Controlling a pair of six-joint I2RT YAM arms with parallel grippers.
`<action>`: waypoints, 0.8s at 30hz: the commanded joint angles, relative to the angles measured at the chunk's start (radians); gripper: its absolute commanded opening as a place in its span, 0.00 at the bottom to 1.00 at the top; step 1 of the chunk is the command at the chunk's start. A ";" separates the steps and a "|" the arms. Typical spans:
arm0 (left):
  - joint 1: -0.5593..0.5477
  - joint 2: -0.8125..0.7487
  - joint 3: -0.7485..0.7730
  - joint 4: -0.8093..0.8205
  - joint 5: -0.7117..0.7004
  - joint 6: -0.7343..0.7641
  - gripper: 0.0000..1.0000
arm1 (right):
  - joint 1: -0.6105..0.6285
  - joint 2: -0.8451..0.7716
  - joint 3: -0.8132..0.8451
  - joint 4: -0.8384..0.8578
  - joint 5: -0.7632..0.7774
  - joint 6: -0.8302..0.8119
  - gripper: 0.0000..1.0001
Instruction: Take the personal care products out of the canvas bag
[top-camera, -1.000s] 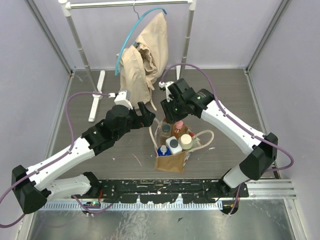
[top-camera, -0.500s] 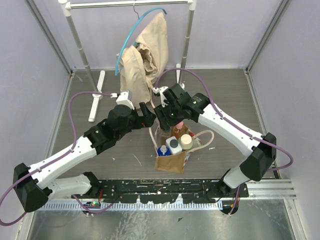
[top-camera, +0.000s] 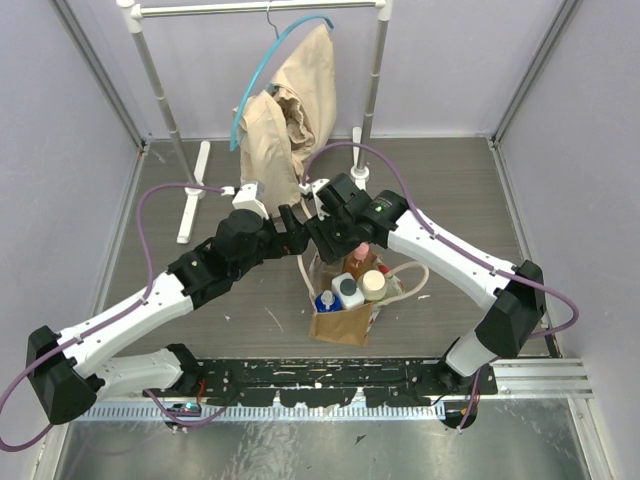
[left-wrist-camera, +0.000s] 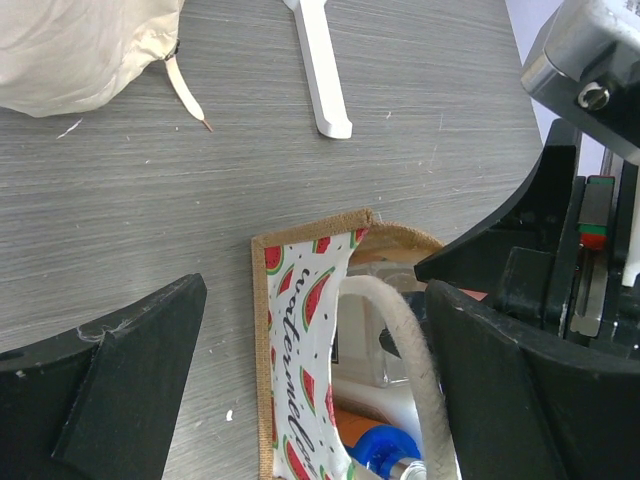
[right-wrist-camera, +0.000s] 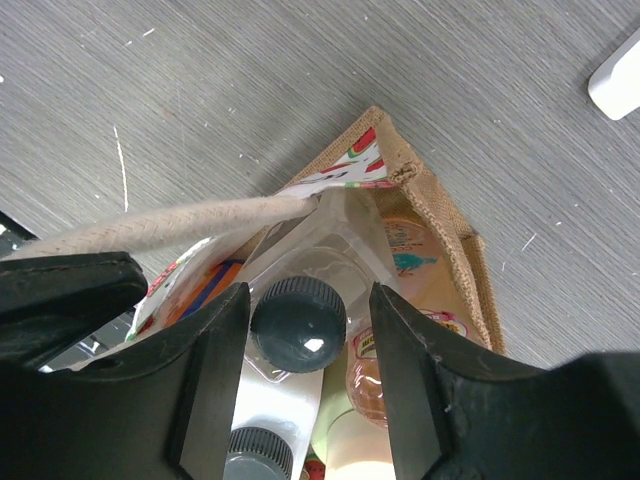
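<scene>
- Left wrist view: the left gripper (left-wrist-camera: 312, 290) hangs over one corner of the canvas bag (left-wrist-camera: 300, 340), which stands on the grey worktop (left-wrist-camera: 150, 200). Its jaws are wide and grip nothing, one finger well outside the bag's watermelon-print side, the other over the bag's mouth.
- The cream rope handle (left-wrist-camera: 405, 340) rises from the bag just beside that inner finger; I cannot tell whether they touch.
- Right wrist view: the right gripper (right-wrist-camera: 308, 292) reaches into the bag's mouth, jaws narrow, one on each side of the dark cap (right-wrist-camera: 298, 322) of a clear bottle (right-wrist-camera: 335, 240). One finger sits against the cap and a sliver of gap shows at the other.
- Top view: the bag is upright with a blue-and-white bottle (top-camera: 325, 300), a white bottle (top-camera: 347, 291), a cream-capped bottle (top-camera: 374, 285) and a pink-capped brown bottle (top-camera: 360, 257) inside. Both grippers are over the bag's far end. A rack (top-camera: 160, 100) with beige cloth (top-camera: 285, 120) stands behind the bag.
</scene>
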 joint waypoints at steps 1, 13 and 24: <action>-0.003 0.002 -0.004 0.012 -0.008 0.005 0.98 | 0.010 -0.013 -0.008 -0.083 0.052 -0.006 0.56; -0.004 -0.013 -0.015 0.000 -0.014 -0.001 0.98 | 0.011 0.006 0.020 -0.137 0.063 -0.032 0.66; -0.003 -0.017 -0.024 0.003 -0.017 -0.002 0.98 | 0.011 0.020 0.023 -0.156 0.050 -0.054 0.51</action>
